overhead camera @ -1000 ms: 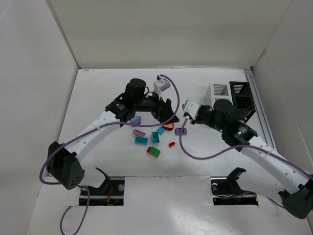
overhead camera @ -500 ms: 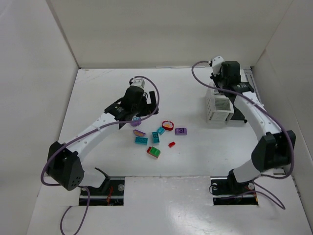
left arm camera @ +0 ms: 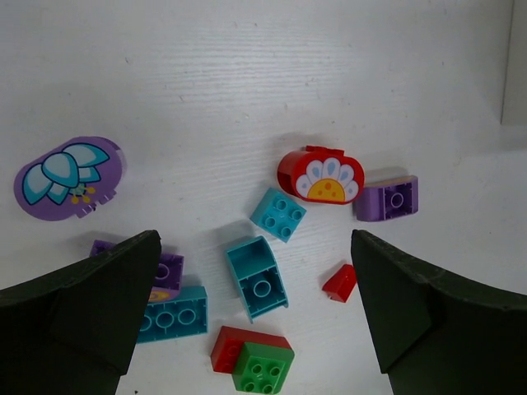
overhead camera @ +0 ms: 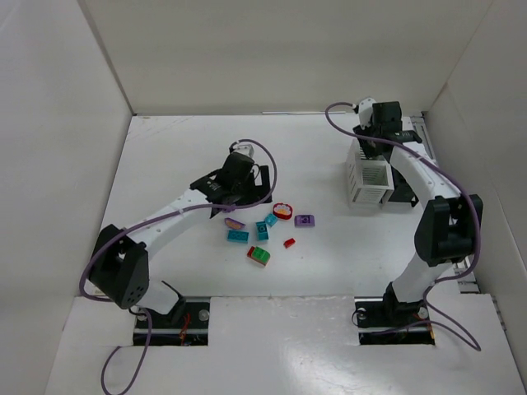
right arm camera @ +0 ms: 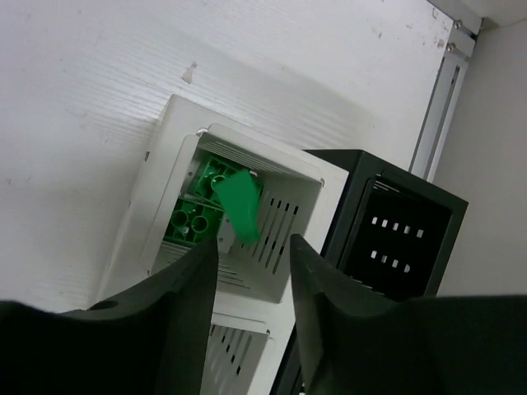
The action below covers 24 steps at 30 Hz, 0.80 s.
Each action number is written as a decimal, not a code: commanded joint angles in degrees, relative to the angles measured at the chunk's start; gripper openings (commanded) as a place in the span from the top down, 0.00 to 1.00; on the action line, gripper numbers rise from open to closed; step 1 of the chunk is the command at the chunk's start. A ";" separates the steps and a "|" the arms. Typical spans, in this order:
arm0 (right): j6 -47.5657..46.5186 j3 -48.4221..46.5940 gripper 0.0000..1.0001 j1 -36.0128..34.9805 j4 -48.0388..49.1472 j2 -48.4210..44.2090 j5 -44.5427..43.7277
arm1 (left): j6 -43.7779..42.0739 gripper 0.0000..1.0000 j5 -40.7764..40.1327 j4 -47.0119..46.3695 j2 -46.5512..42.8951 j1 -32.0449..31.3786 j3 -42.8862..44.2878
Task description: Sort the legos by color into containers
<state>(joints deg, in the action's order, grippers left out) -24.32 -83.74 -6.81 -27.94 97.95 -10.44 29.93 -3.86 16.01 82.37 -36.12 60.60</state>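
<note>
Left claw (left arm camera: 254, 267) advanced | green lego (right arm camera: 194, 219) in white bin (right arm camera: 276, 158), below right claw (right arm camera: 251, 248)

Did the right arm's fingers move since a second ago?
Yes. The right arm's fingers left the purple lego in the middle and swung toward the far right, now above the white bin.

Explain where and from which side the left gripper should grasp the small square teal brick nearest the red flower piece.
Grip the teal square brick by two opposite flat side walls, descending from straight above with the left gripper rotated to match. It lies studs-up, turned diagonally, almost touching the red flower piece.
</note>
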 commanded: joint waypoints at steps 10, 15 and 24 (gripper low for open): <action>-1.52 -0.20 0.20 -1.71 1.05 -5.75 1.21 | 5.39 0.01 -0.80 2.27 -6.07 -5.80 -6.63; -5.65 7.86 0.20 -10.13 1.58 -15.30 2.27 | 10.84 0.01 -2.73 2.27 -13.62 -6.33 -13.29; -4.17 33.53 0.24 -38.58 14.54 -35.36 22.19 | 25.69 0.01 -11.70 9.39 -32.34 -5.81 -22.27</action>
<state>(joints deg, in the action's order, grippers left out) -29.54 -56.10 -38.94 -21.61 66.13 1.21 49.25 -11.70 22.15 54.28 -42.33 40.75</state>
